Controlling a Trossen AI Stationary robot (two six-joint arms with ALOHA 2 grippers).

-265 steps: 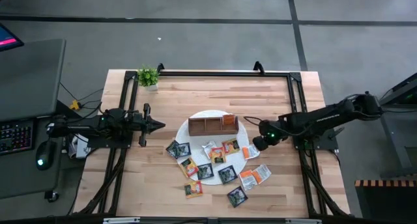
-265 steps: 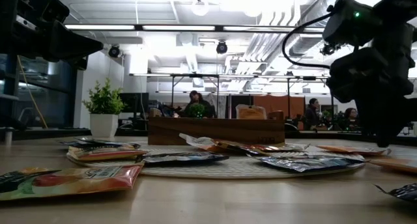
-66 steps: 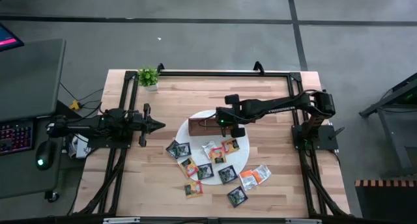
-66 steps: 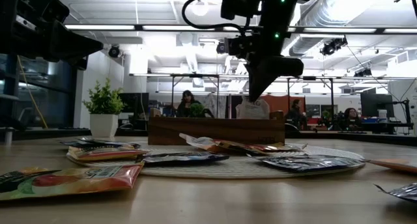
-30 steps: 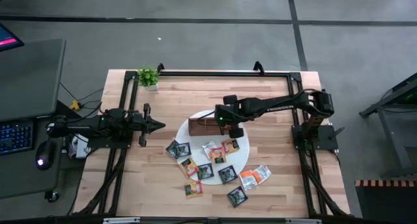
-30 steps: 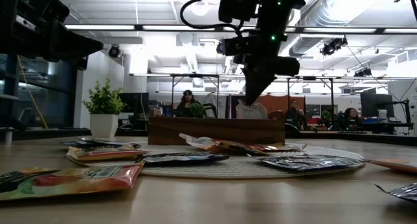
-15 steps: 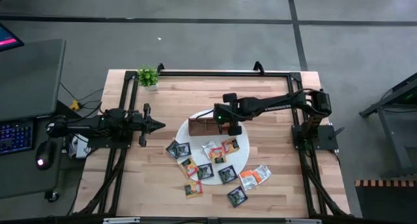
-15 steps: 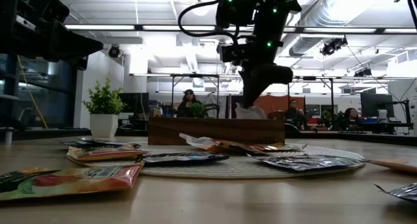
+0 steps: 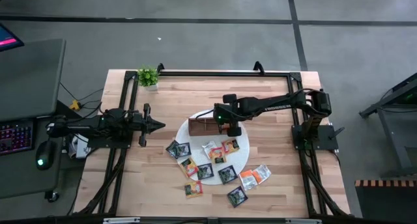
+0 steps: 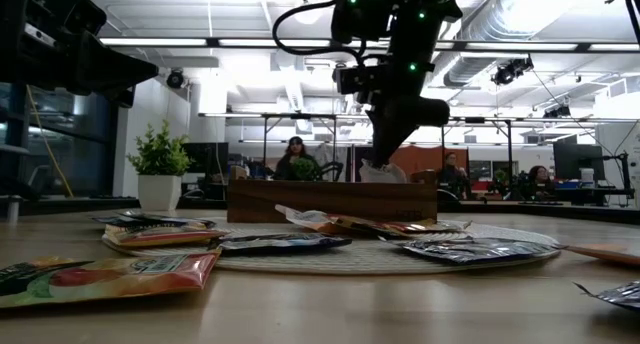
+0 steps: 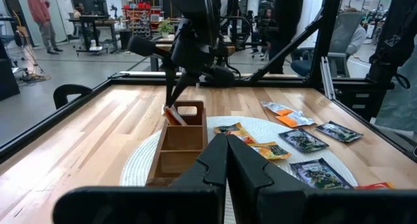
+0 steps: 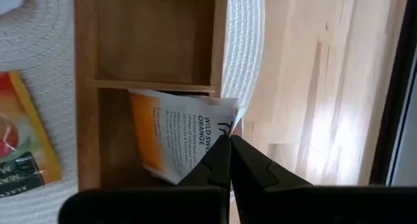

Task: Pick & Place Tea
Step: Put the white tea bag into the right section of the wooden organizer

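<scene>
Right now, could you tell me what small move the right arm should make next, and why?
Probably open the right claw: it is shut on the orange tea sachet, which already sits tilted in an end compartment of the wooden box. The left claw waits aside.

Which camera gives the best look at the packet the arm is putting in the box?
The right wrist view: the orange tea sachet fills it, pinched at one corner. The left wrist view shows a distant sliver; the low view only its tip.

two orange-and-white tea sachets lean in the box's end compartment; others [image 9: 215, 164] lie scattered flat.
</scene>
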